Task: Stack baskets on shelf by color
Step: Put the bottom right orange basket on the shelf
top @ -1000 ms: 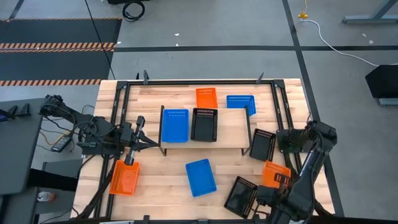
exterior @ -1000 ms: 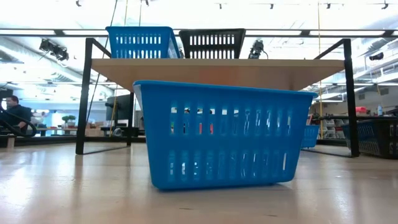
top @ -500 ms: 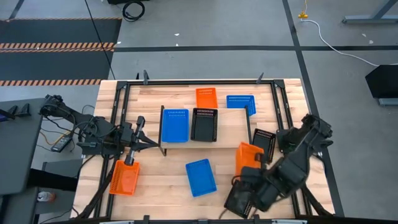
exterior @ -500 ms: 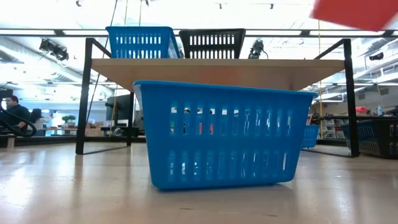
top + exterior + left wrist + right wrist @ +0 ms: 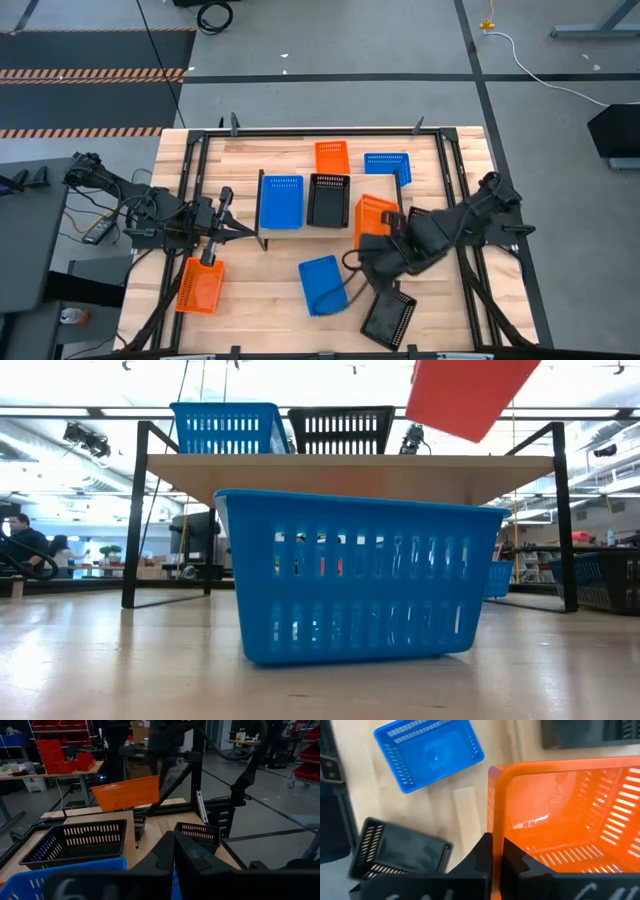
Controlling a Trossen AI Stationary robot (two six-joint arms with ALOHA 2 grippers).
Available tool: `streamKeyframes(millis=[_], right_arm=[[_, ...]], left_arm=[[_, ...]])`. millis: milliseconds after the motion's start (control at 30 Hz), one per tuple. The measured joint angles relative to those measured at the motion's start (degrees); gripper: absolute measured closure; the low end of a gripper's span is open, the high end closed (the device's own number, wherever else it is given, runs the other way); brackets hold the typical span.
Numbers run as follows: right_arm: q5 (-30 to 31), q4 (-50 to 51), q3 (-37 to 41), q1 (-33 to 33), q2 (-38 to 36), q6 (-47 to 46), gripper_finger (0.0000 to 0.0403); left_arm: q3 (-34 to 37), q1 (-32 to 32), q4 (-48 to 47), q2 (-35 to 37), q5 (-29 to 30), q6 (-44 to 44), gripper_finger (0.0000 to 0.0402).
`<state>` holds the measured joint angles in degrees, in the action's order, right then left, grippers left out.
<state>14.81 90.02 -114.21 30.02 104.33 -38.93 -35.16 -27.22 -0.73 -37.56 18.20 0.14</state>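
The orange basket is in the air over the right end of the shelf, tilted, its near wall pinched between the closed fingers of the right gripper; a second ago it sat low by the table's right edge, half a second ago it hung off the shelf's front right corner, and now it has come inward and up, so that the low view shows its orange underside above the shelf top; the carry is, I judge, almost done and only the setting-down is left.

On the shelf the blue basket holds the left end and the black basket the middle, touching side by side; the right end is bare, which fits a third, orange stack there.

Off the shelf, a blue basket lies near the table's front edge; a black one sits at the front right, another black one is partly hidden beside the right arm; an orange one and a blue one wait along the back edge.

The left gripper, unmoved across the second, points level toward the shelf's front left corner, clear of an orange basket at the table's front left; its fingers look pressed together.
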Motion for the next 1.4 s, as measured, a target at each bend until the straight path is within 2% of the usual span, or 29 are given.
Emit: streamKeyframes(millis=[333,633,767,1400], right_arm=[[-7.2,-0.1,6.5,-5.8,0.0,-1.6,0.0390],[-6.8,0.0,9.8,-7.1,0.0,3.6,0.0390],[-4.2,0.0,9.9,-7.9,0.0,6.0,0.0390],[-3.2,0.0,9.9,-13.0,0.0,7.0,0.0380]], left_arm=[[0.0,0.0,0.0,0.0,0.0,3.1,0.0377],[0.0,0.0,0.0,0.0,0.0,3.5,0.0382],[0.0,0.0,0.0,0.0,0.0,3.5,0.0382],[0.0,0.0,0.1,0.0,0.0,3.5,0.0377]])
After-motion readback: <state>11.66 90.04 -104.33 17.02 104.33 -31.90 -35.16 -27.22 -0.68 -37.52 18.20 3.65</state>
